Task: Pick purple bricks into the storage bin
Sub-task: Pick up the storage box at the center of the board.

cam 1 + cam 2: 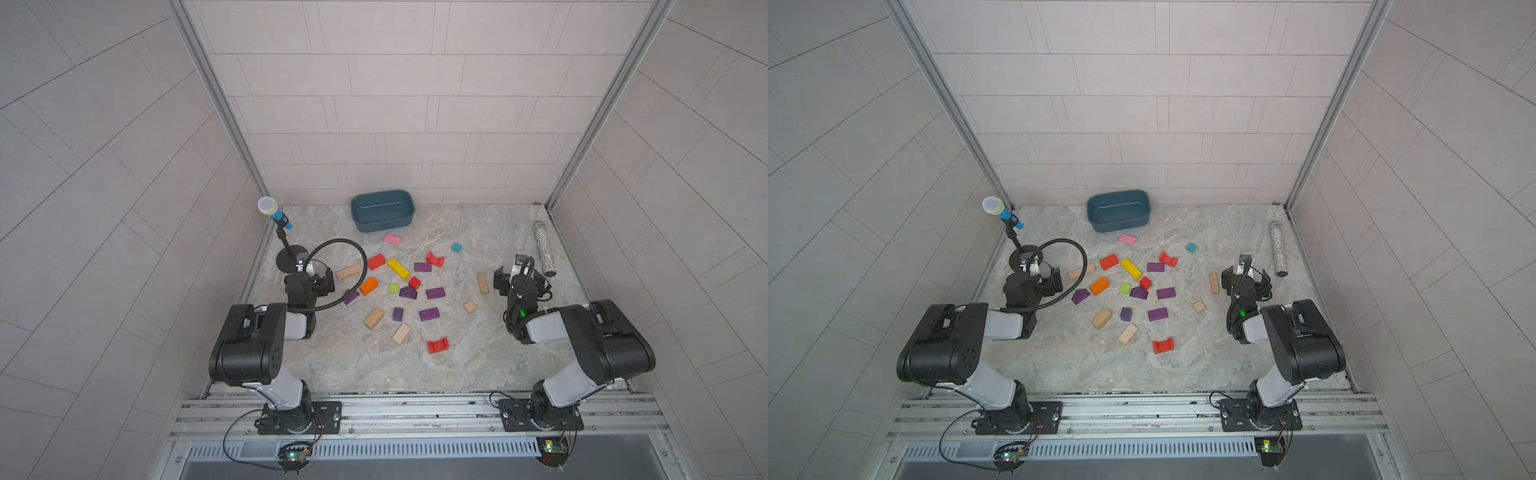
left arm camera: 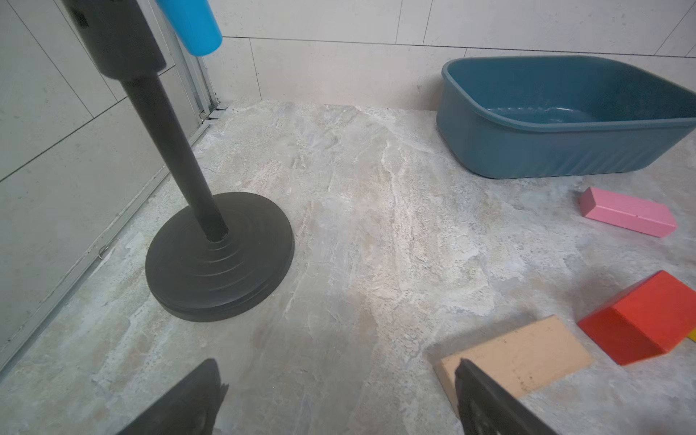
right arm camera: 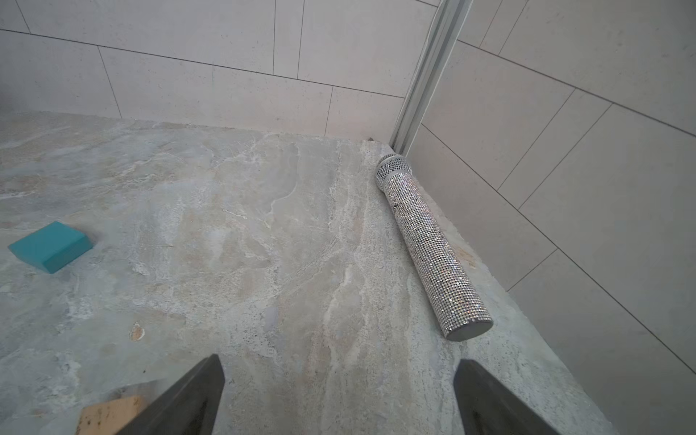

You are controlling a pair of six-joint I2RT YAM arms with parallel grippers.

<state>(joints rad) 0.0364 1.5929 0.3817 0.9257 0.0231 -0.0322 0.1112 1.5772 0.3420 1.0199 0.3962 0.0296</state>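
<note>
purple bricks [image 1: 435, 293] in both top views, storage bin [image 2: 527, 150] in left wrist

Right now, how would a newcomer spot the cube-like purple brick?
From the storage bin at the back wall, come toward the robot through the scattered blocks. On the cluster's near side, the cube-like purple brick sits between a tan block and a longer purple brick. Unlike the other purple ones, it is stubby, almost a cube.
</note>
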